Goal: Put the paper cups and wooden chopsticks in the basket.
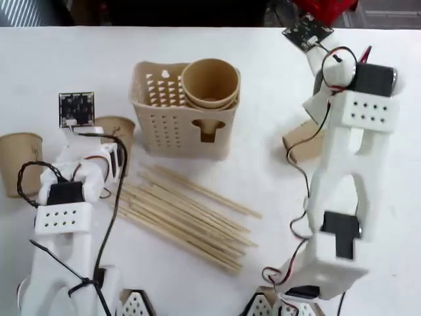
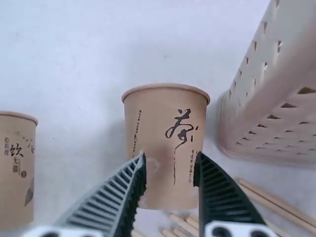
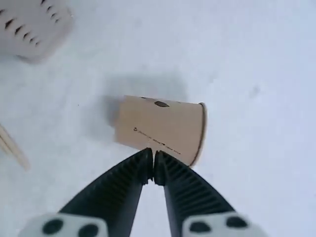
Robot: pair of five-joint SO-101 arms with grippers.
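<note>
Wooden chopsticks (image 1: 191,210) lay loose on the table, nearest. Thin, stiff and prone to roll, they were probably best pinched mid-length. Left gripper (image 2: 170,157) had jaws part-open in front of an upright paper cup (image 2: 165,123). Right gripper (image 3: 152,160) had jaws pressed together at a tipped cup (image 3: 160,128). Cups judged light and crushable; grip the wall gently. Basket (image 1: 164,125) stood beyond, stacked cups (image 1: 210,82) at one end.
</note>
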